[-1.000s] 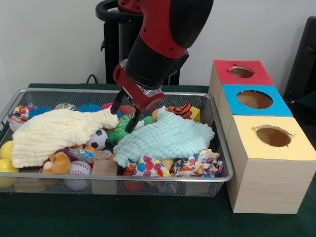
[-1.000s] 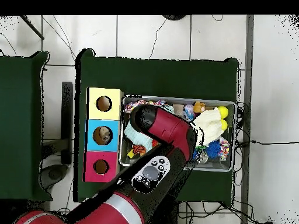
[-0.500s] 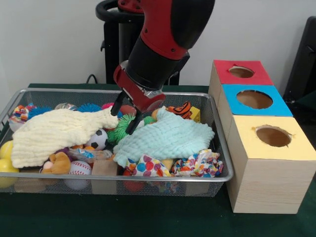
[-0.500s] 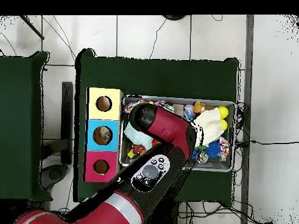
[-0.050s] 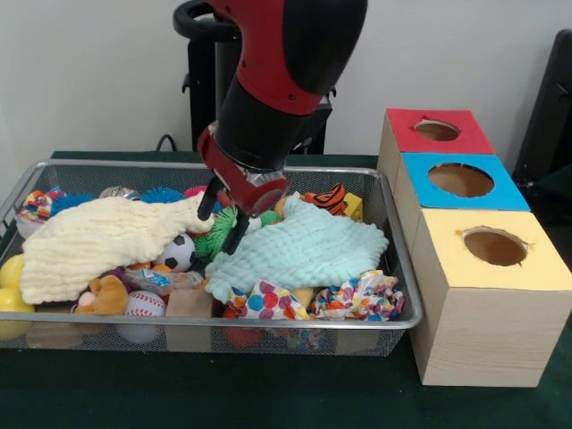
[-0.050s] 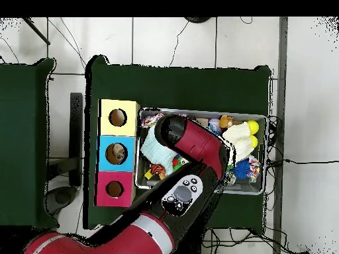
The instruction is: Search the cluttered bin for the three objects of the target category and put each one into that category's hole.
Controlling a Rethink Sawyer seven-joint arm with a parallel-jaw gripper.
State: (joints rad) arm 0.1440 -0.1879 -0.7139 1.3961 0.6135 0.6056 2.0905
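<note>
My gripper [image 5: 222, 221] hangs open in the wire bin [image 5: 268, 323], its two black fingers [image 5: 207, 202] spread just above a green spiky ball [image 5: 217, 238]. The ball lies between a pale yellow cloth [image 5: 98, 237] and a mint cloth [image 5: 304, 248]. Three hole boxes stand to the right of the bin: red [image 5: 435, 132], blue [image 5: 460, 180] and yellow [image 5: 494, 248]. In the overhead view the red arm [image 6: 195, 142] covers the middle of the bin and hides the gripper. The mint cloth [image 6: 156, 149], the yellow cloth [image 6: 235, 139] and the boxes [image 6: 117, 153] show there.
The bin also holds a soccer ball [image 5: 179, 253], a baseball [image 5: 143, 308], a tiger toy [image 5: 331, 198], yellow balls [image 5: 11, 286], a wooden block [image 5: 189, 308], blue spiky balls [image 5: 163, 194] and patterned crumpled cloths [image 5: 362, 298]. Green cloth covers the table.
In the front view the arm has swung a little to the left, carrying the open gripper slightly down toward the green spiky ball. Nothing was picked up.
</note>
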